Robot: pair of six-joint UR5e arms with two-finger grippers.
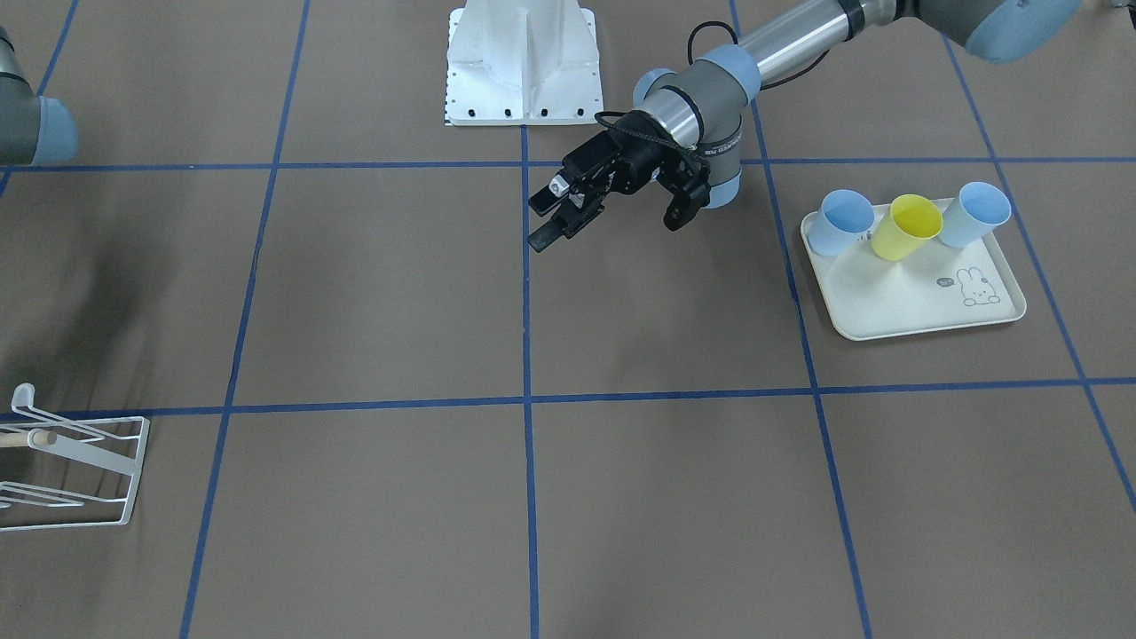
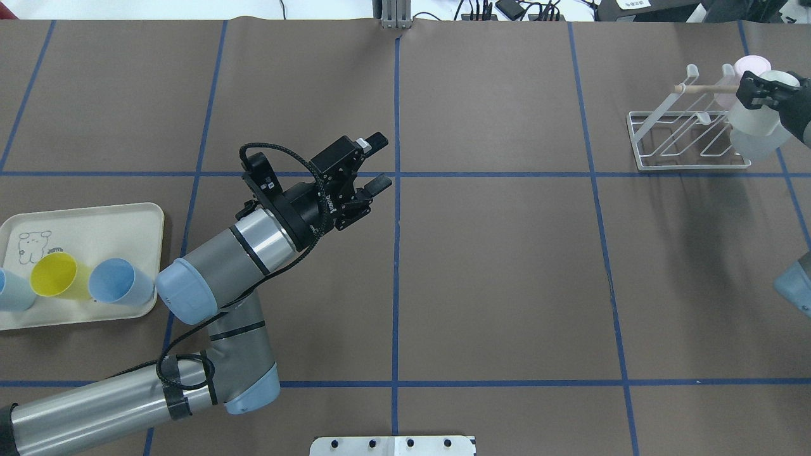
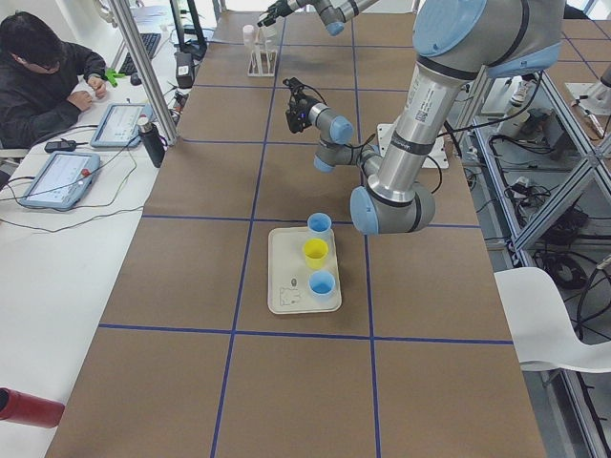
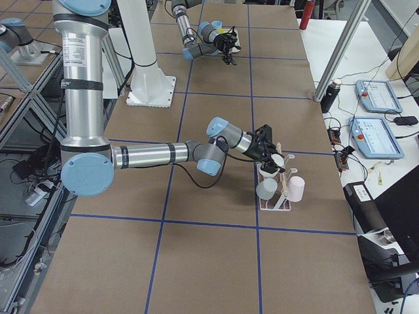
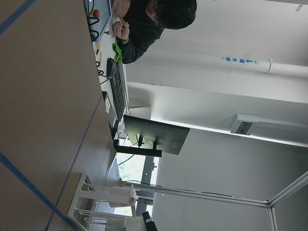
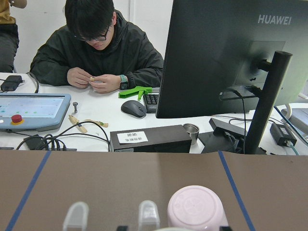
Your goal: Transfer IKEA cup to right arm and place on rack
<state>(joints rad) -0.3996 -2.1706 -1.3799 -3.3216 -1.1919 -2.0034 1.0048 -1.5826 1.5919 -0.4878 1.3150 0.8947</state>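
Holding the whitish cup (image 2: 754,120) clamped in the right gripper (image 2: 758,95) over the rack (image 2: 671,147), apparently for hanging on a prong, with the left gripper (image 2: 379,161) spread wide and empty mid-desk (image 2: 507,285), out of the way.

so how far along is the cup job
Handover looks done: the left gripper hangs open and empty mid-table. In hand: the right gripper holds a white cup at the rack, not yet released. Left: release it; three cups wait on the tray.
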